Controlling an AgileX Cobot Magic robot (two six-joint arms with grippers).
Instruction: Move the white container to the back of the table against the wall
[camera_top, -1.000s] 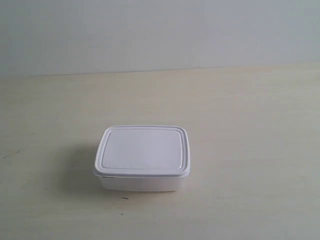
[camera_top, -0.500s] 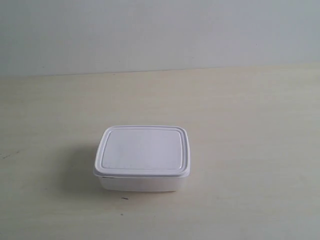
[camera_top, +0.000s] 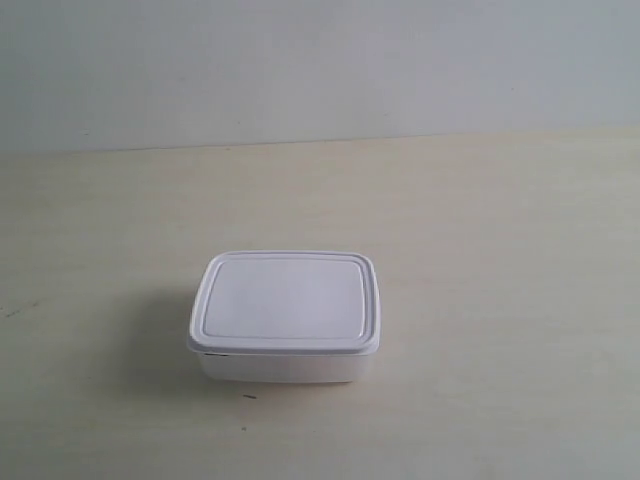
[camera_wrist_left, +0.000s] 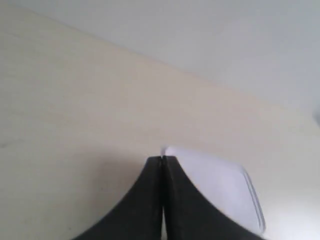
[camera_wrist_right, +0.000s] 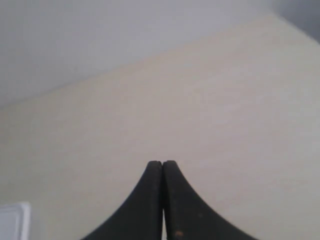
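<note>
Grey-white wall (camera_top: 320, 60) fills the top of the exterior view, plain and unmarked, and meets the far edge of the desk (camera_top: 500, 250) along one straight line. The beige wood-grain desk spreads out below it, bare but for a few tiny dark specks and one box. That box, the white container (camera_top: 284, 305), sits with its lid on in the near half of the desk, well apart from the wall. A broad band of bare wood lies between its far side and the wall line. Nothing touches it in the exterior view, and neither of my arms shows there.

My left pincer (camera_wrist_left: 162, 161) is pressed together, its two dark fingers meeting at the tips with nothing between them. Its camera sees the container past those tips, partly hidden by them. Since the exterior view shows nothing at the box, I judge the two apart. My right pincer (camera_wrist_right: 162, 164) is likewise pressed together on nothing, over bare desk, with only a corner of the container at the rim of its picture.

By my judgement the task is not begun: the container is not gripped, not lifted, and nowhere near the wall. All of it is left: spread a pincer, take the box, bring it across to the back, and set it against the wall.
</note>
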